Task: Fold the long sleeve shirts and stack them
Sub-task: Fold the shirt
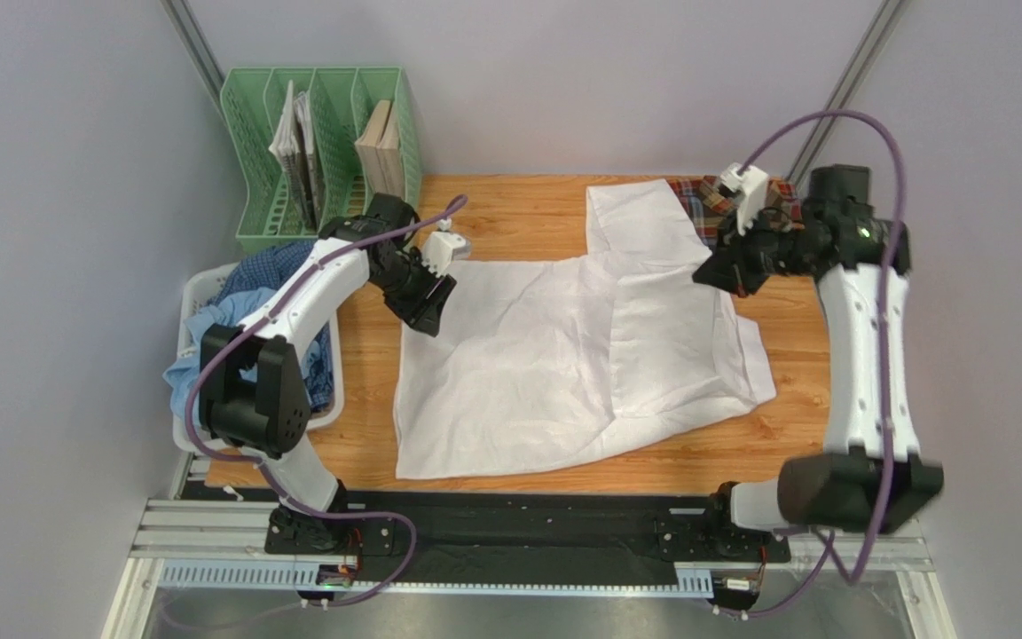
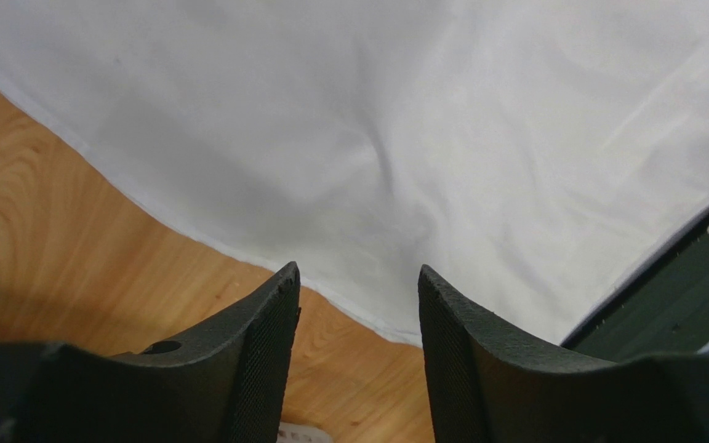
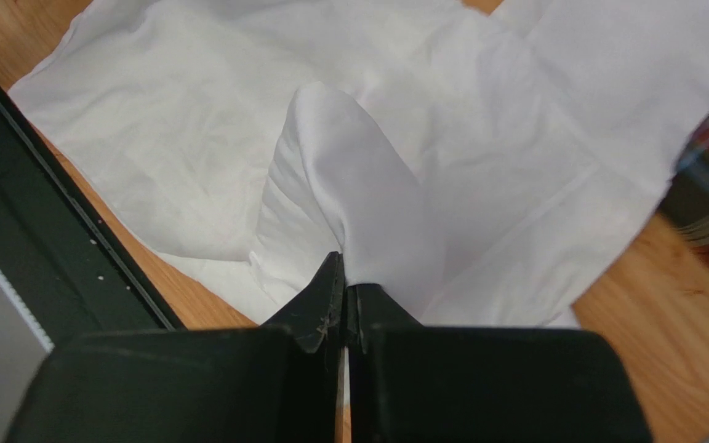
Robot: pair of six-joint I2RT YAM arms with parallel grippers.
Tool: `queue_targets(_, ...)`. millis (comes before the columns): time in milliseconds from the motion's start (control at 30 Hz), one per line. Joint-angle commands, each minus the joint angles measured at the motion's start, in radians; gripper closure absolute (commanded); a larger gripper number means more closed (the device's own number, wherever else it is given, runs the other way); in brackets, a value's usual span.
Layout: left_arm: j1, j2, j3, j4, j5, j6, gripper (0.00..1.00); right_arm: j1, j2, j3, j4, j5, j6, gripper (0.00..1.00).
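At the far left stands the basket, and the blue shirts lie heaped in it, waiting for their turn. Behind it is a green rack that has no part in this work.

Next comes my left pincer. Seen from its own camera, the left pincer has its two fingers apart, and nothing is caught between them. They hang just over the left border of the white shirt, where the cloth ends and the wooden table begins. I think it is placed there so it can take this border. Whether the tips already touch the cloth, I cannot tell.

The white shirt is spread flat over the middle of the table, its hem toward the left and one sleeve lying toward the back. This is the shirt being folded, and the fold is not yet made.

On the right side, my right pincer is pressed together on the white shirt. From the wrist, the right pincer grips a raised ridge of white cloth (it stands up like a small tent), so I judge this side is ready to be carried over toward the left.

Behind that pincer, at the back right corner, lies the plaid shirt, partly hidden by my arm. The white sleeve lies just beside it.
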Motion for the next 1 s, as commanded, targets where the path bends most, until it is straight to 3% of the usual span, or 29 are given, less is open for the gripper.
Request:
queue_targets(0, -0.002, -0.204, -0.111, -0.058, 0.107, 0.098, 0.46, -0.015, -0.272, -0.136, -0.284, -0.018, -0.161, 1.00)
queue_targets(33, -0.003, -0.267, -0.169, -0.070, 0.114, 0.145, 0.47, -0.015, -0.386, -0.159, -0.287, 0.005, -0.172, 1.00)
queue_targets(300, -0.037, -0.537, -0.369, -0.273, 0.167, 0.401, 0.49, -0.015, -0.758, -0.303, -0.399, 0.142, -0.289, 1.00)
queue_targets(467, -0.273, -0.678, -0.498, -0.287, 0.060, 0.425, 0.46, -0.014, -0.910, -0.326, -0.398, 0.183, -0.335, 1.00)
queue_targets(533, -0.381, -0.672, -0.542, -0.282, 0.024, 0.411, 0.45, -0.014, -0.966, -0.331, -0.396, 0.183, -0.338, 1.00)
queue_targets(700, -0.517, -0.635, -0.624, -0.259, -0.083, 0.412, 0.41, -0.014, -1.076, -0.371, -0.396, 0.202, -0.368, 1.00)
queue_targets(967, -0.732, -0.519, -0.714, -0.072, -0.312, 0.310, 0.44, -0.012, -1.170, -0.380, -0.395, 0.229, -0.347, 1.00)
